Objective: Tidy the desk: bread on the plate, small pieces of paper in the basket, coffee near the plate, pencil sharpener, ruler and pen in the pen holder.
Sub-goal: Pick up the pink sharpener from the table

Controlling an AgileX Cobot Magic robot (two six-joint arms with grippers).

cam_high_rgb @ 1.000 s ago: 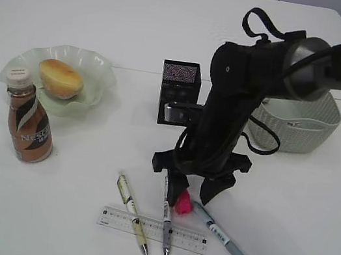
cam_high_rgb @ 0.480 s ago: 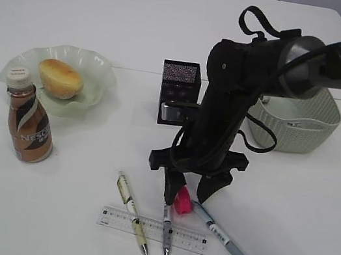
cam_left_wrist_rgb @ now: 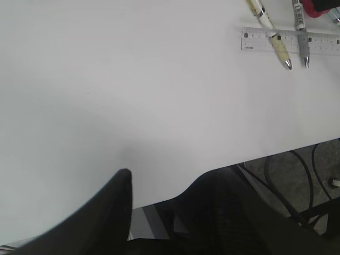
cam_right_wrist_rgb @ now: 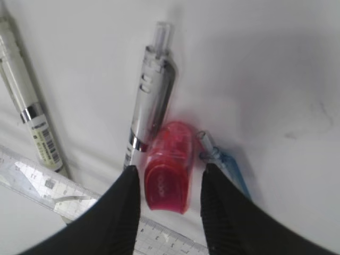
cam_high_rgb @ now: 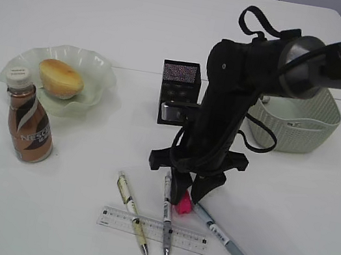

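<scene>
A pink pencil sharpener (cam_right_wrist_rgb: 169,166) lies on the desk (cam_high_rgb: 110,18) between a grey pen (cam_right_wrist_rgb: 151,101) and a blue pen (cam_right_wrist_rgb: 231,170). My right gripper (cam_right_wrist_rgb: 170,178) straddles it, jaws open, with a thin gap on each side. In the exterior view the right gripper (cam_high_rgb: 189,193) points down over the pencil sharpener (cam_high_rgb: 183,202). The ruler (cam_high_rgb: 118,219) lies under the pen tips. The bread (cam_high_rgb: 60,78) sits on the plate (cam_high_rgb: 99,65), with the coffee (cam_high_rgb: 29,126) beside it. My left gripper (cam_left_wrist_rgb: 170,180) hangs open and empty at the desk's edge. No small pieces of paper show.
The pen holder (cam_high_rgb: 179,89) stands behind the right arm and the basket (cam_high_rgb: 302,128) is at the right. A cream pen (cam_high_rgb: 132,213) lies left of the grey pen (cam_high_rgb: 165,222). In the left wrist view the ruler (cam_left_wrist_rgb: 260,40) shows at the top right, and cables hang below the desk's edge.
My right gripper is still over the pencil sharpener, and its jaws have narrowed around it. The left arm has not moved.
</scene>
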